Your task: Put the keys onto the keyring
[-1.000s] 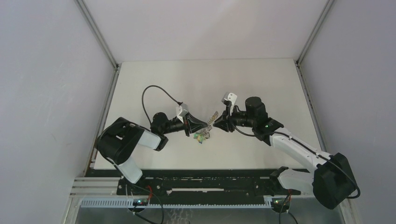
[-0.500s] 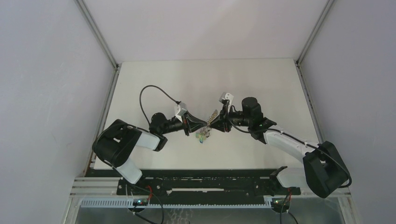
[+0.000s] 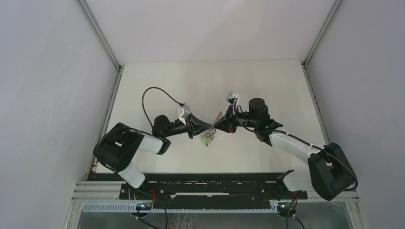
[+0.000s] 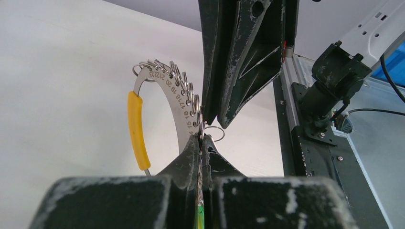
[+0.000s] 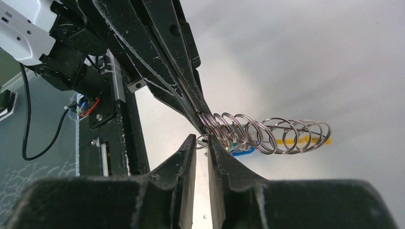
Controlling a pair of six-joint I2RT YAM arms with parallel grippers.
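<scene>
Top view: left fingers [image 3: 203, 127] and right fingers [image 3: 223, 125] meet above the counter [image 3: 267, 81], with the keyring [image 3: 219, 116] between them.
Left wrist: left fingers clamp the keyring's flat, numbered metal arc. Its yellow band [image 4: 136, 129] is smooth.
Right wrist: right fingers stand narrowly apart around one wire split ring [image 5: 203, 140].
The key is not discernible; threading judged unfinished.
</scene>
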